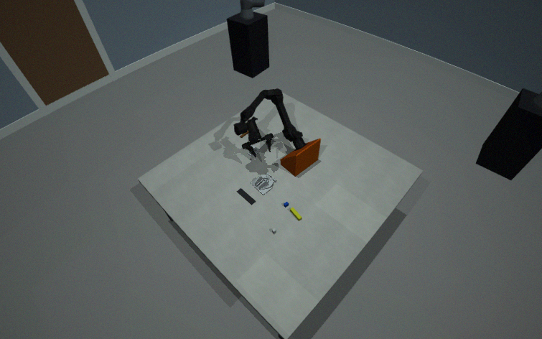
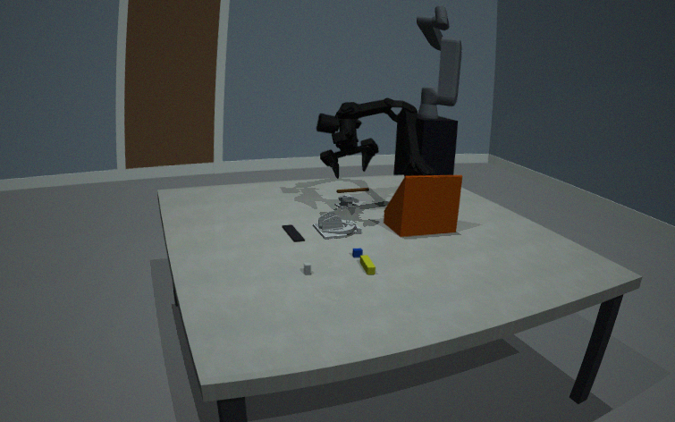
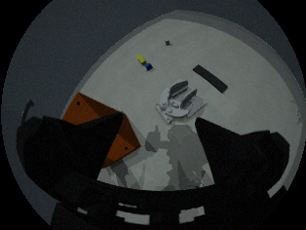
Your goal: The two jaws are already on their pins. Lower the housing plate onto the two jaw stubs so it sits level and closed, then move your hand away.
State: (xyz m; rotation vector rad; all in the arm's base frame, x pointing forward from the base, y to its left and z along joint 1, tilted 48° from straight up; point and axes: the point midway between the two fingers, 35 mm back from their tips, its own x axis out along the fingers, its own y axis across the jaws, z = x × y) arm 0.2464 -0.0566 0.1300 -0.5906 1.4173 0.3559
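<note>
A pale grey fixture [image 1: 263, 184] [image 2: 335, 225] with a square base and a rounded upper part lies on the table. In the wrist view two upright plates, apparently the jaws, stand side by side on it [image 3: 180, 101]. Another pale grey part [image 2: 346, 201] lies behind it, below my gripper; it may be the housing plate, but its shape and tilt are unclear. Only faint outlines of it show in the wrist view [image 3: 196, 183]. My gripper [image 1: 262, 153] [image 2: 350, 173] [image 3: 160, 118] is wide open and empty, pointing down, well above the table and behind the fixture.
An orange wedge [image 1: 306, 157] [image 2: 428, 206] [image 3: 90, 108] stands beside the arm's base. A dark strip [image 1: 245, 196] [image 2: 293, 232] [image 3: 210, 78], a blue cube [image 1: 286, 204] [image 2: 357, 252], a yellow bar [image 1: 295, 213] [image 2: 367, 265], a small grey piece [image 1: 273, 230] [image 2: 307, 268] and a brown stick [image 2: 352, 189] lie around.
</note>
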